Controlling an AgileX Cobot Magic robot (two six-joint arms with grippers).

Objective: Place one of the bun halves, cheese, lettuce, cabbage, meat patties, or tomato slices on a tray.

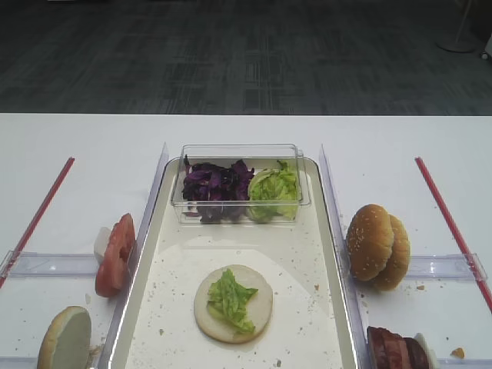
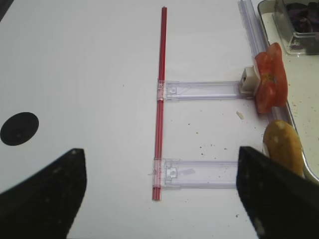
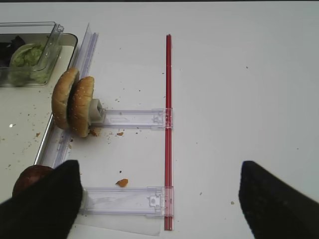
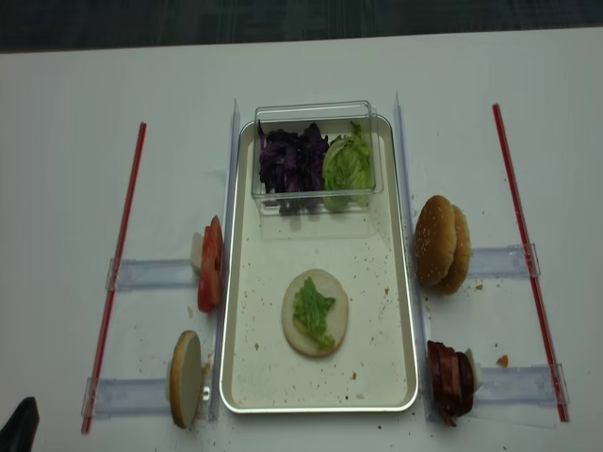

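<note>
tray (image 1: pixel 327 254): long off-white tray in the middle of the table, crumbs all over it, silvery rim.
on tray now: one bun half (image 1: pixel 261 307) lying cut face up near the front, a small lettuce leaf (image 1: pixel 232 298) on top of it.
tub (image 1: pixel 240 154): clear plastic tub at the tray's far end; purple cabbage (image 1: pixel 217 184) in its left part, more lettuce (image 1: pixel 273 192) in its right part.
left side stock: tomato slices (image 1: pixel 115 254) standing on edge just outside the left rim; another bun half (image 1: pixel 65 338) on edge nearer the front.
right side stock: two bun halves (image 1: pixel 377 246) on edge, domes showing sesame; meat patties (image 1: pixel 393 350) stacked on edge at the front right corner.
right gripper (image 3: pixel 159 199): jaws spread wide, nothing between them, hovering over bare table right of the tray; patties sit just by its left finger in the wrist view.
left gripper (image 2: pixel 159 194): both fingers far apart, holding nothing, over the table left of the tray.
step, my read: next layer onto the stack; a patty looks likeliest given where the right gripper is, but not certain.
how to do it well: shift left to centre on the outermost patty, pinch across its flat faces, lift clear of the rail holder, carry over the rim, set down centred on the lettuce.
risk: grabbing two patties at once; knocking the leaf off the bun.
</note>
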